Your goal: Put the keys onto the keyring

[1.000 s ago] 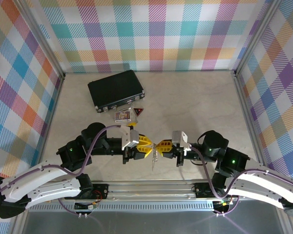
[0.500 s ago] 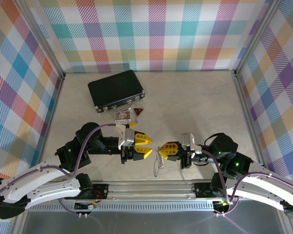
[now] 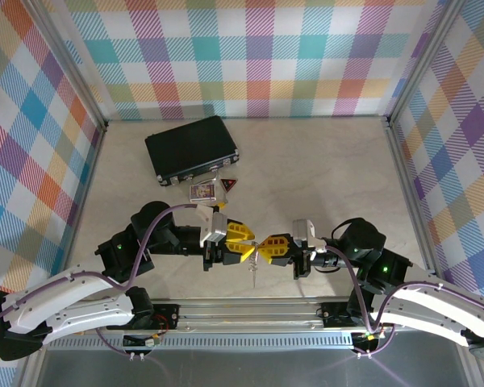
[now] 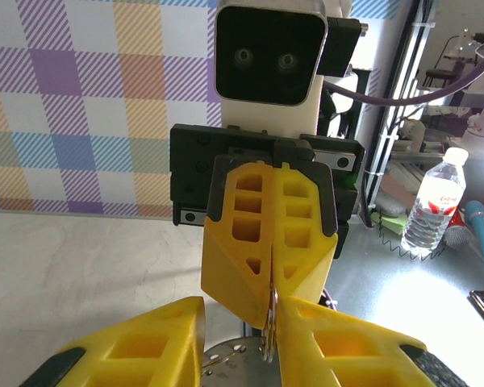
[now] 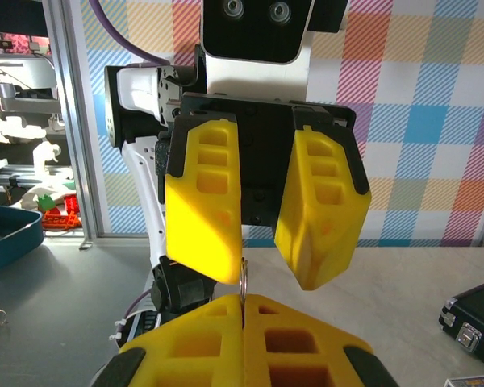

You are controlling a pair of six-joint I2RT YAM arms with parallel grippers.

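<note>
Note for your log, finishes only.
- Right gripper [image 4: 271,298]: fingers yellow plastic, matt, moulded with hollow pockets, black trim.
- Left gripper [image 5: 262,272]: same matt yellow plastic. Housing behind it black, with glossy white cover.
- Keyring [image 5: 243,284]: thin bare metal, shiny.
- Table [image 3: 331,173]: pale, matt, faintly mottled.
- Case [image 3: 191,147]: matt black, bright metal latches.
- Walls [image 3: 258,56]: matt checked print.

We're in a robotics lab, by every sign, looking into a purpose-built test cell. Bright checked walls [image 3: 258,56] hang on aluminium posts [image 3: 68,68] around a pale table [image 3: 323,169], with white robot arms [image 3: 73,294] bolted to a metal rail [image 3: 250,310] at the near edge. Out past the cell sit a grey bench with a water bottle [image 4: 437,201], a teal tub [image 5: 8,234] and what may be a small red crate [image 5: 52,218], too blurred to call.
</note>
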